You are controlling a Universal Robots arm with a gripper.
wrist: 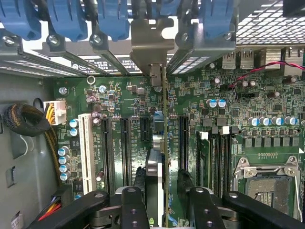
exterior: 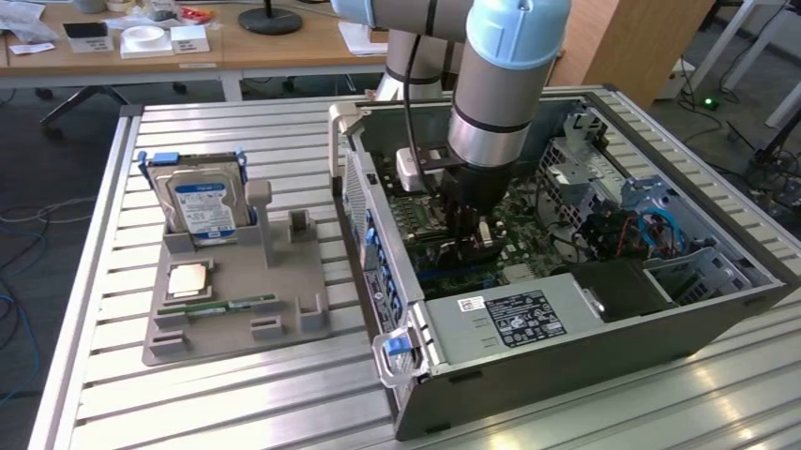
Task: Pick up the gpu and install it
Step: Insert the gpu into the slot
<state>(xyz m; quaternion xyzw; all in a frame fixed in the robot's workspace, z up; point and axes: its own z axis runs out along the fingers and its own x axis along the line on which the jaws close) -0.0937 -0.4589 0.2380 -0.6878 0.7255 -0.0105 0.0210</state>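
Hand (wrist: 162, 191): clenching the thin dark card, the gpu (wrist: 165, 143), edge-on over the green motherboard (wrist: 238, 105).
Seating: keeping it upright, bracket (wrist: 151, 43) meeting rear opening, pressing evenly.

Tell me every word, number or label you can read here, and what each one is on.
No text can be read for certain.
Hard drive: blue-and-white label, print too blurred.
Power supply: black sticker with white print, and a small white sticker; both too small.
Motherboard: tiny white markings, too small to read.
Gpu, held edge-on between the end effector fingers: no label shows.
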